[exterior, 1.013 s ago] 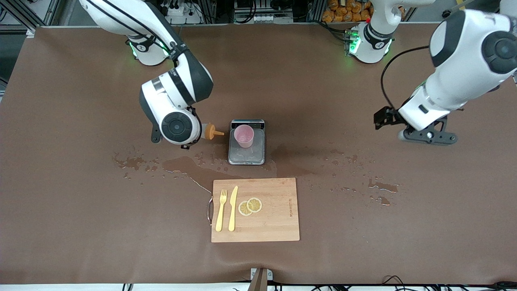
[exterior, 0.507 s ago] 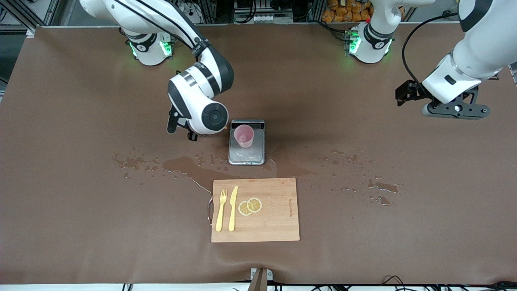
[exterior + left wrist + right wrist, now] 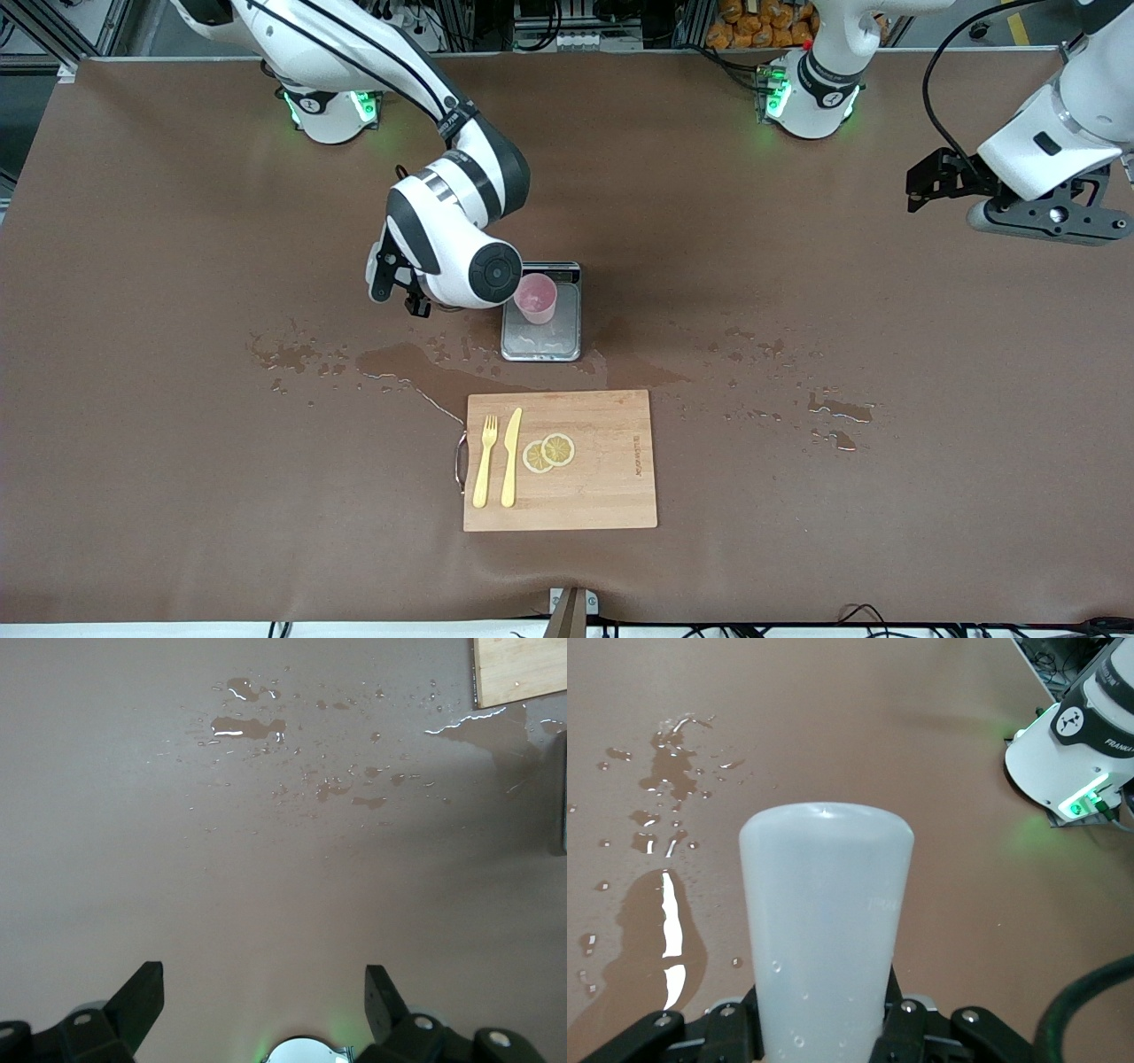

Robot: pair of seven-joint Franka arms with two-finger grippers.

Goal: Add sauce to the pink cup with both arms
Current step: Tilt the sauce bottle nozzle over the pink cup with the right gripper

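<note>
The right gripper (image 3: pixel 824 1028) pinches the sauce bottle (image 3: pixel 824 930) (nozzle hidden); the left gripper (image 3: pixel 264 992) hangs spread over the wet brown table (image 3: pixel 797 354).

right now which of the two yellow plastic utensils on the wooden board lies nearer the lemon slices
The yellow plastic knife: it lies between the yellow plastic fork and the lemon slices.

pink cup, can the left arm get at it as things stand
Probably not directly. The pink cup sits on the scale, and the right gripper, shut on the sauce bottle, crowds it. The open left gripper hangs over the table's left-arm end.
</note>
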